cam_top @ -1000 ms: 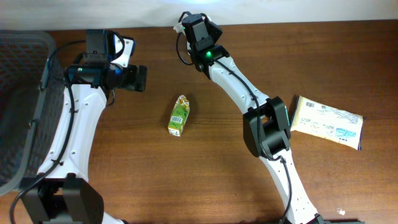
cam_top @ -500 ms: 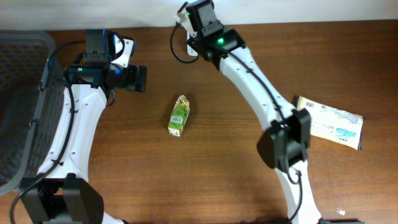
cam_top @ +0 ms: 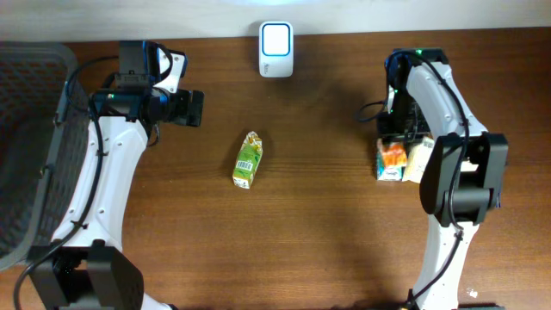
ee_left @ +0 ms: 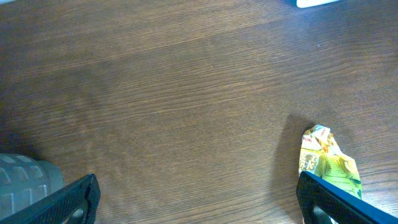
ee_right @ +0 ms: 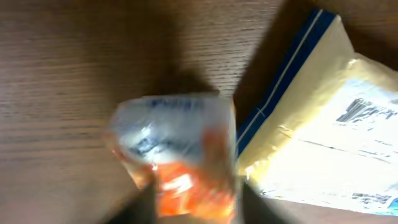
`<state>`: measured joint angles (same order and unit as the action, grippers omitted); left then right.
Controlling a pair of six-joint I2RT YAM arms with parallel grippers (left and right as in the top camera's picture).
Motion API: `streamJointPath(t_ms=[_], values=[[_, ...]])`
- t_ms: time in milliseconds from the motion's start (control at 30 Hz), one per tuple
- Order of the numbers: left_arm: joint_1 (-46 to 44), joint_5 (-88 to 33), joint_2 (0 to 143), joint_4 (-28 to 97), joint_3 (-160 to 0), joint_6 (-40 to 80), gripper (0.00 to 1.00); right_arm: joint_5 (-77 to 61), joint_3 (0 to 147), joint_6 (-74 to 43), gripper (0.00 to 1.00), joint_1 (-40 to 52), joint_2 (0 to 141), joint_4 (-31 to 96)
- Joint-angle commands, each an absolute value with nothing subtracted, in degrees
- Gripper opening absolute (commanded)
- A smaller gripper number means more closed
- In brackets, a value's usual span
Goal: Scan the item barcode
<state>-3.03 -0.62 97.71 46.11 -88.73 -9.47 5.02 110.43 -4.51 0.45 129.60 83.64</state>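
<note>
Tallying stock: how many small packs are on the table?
2. A green packet lies mid-table; an orange carton sits by the envelope under the right arm, which may hide others.

Right wrist: orange carton (ee_right: 180,155) motion-blurred, print unreadable; mailer (ee_right: 323,143) cropped at right edge. Left wrist: green packet (ee_left: 328,165) cut by bottom edge.

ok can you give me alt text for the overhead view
Two white robot arms reach over a dark wooden table; the right arm hangs above an orange carton. A green packet lies mid-table, apart from the open left claw, with a white scanner at the far edge and a dark basket at left.
</note>
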Motion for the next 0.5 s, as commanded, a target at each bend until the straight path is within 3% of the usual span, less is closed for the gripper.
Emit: streamJointPath(t_ms=[0,67,133,167,233,300,333,467], values=[[-2.9,-0.7,96.7,46.2,-89.3,-10.4,0.99,5.6,110.5,-4.8,0.95,-0.8,129.1,85.0],[-2.9,-0.7,96.7,46.2,-89.3,-10.4,0.99,4.0,115.6,-3.7,0.99,-0.9,128.9,88.0],[-2.9,-0.7,96.7,46.2,-89.3,-10.4,0.99,-7.8,121.2,-0.4,0.99,0.8,128.9,88.9],[-2.9,-0.6,96.7,46.2,-89.3,-10.4,0.99,-19.3,123.1,-0.4,0.99,2.8,128.9,86.0],[-2.9,-0.7,96.7,46.2,-89.3,-10.4,0.99,-28.9,122.7,-0.4,0.99,7.3,129.2,79.3],[-2.9,-0.7,96.7,46.2,-89.3,-10.4,0.99,-29.4,122.7,-2.2,1.0,11.2,129.8,75.7],[-2.9,-0.7,96.7,46.2,-89.3,-10.4,0.99,-29.0,122.7,-9.9,0.87,16.1,131.7,71.3],[-2.9,-0.7,96.7,46.2,-89.3,-10.4,0.99,-20.2,122.7,-29.8,0.8,26.7,137.1,60.1]])
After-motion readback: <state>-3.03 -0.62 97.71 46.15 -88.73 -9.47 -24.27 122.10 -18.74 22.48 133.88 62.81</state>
